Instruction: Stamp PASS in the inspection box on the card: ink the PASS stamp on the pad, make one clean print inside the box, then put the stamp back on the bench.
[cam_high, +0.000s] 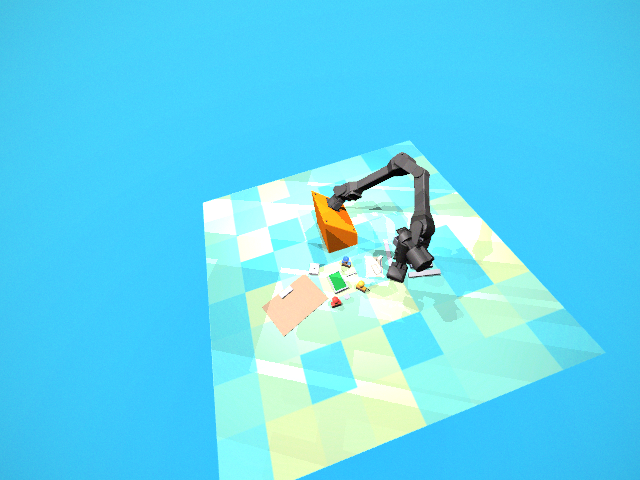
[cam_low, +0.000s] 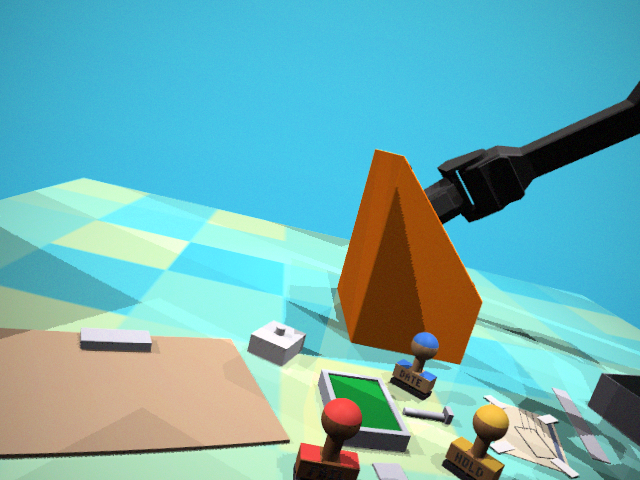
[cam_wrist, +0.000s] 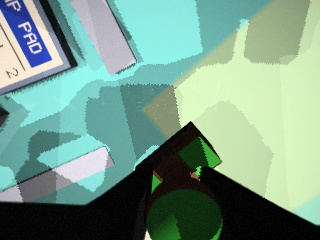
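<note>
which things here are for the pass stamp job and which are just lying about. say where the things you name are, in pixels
For the job:
- green-topped stamp (cam_wrist: 184, 215), in the gripper (cam_wrist: 176, 174)
- green ink pad (cam_high: 337, 281) (cam_low: 366, 401)
- card (cam_high: 374, 266) (cam_low: 532, 434)

Just lying about:
- red stamp (cam_high: 336, 301) (cam_low: 341, 419)
- HOLD stamp (cam_high: 361, 285) (cam_low: 490, 423)
- DATE stamp (cam_high: 345, 261) (cam_low: 424, 347)
- bolt (cam_low: 426, 413)

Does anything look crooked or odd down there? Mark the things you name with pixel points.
Yes: on the taped card (cam_high: 370, 265) (cam_low: 508, 426), the outlined box (cam_low: 535, 442) looks slanted against the ruled lines, not square, and I see no print inside.

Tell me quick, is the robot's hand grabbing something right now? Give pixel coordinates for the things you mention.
Gripper (cam_high: 394, 279) (cam_wrist: 176, 174): yes, its fingers are closed on the green-topped stamp (cam_wrist: 184, 215).
</note>
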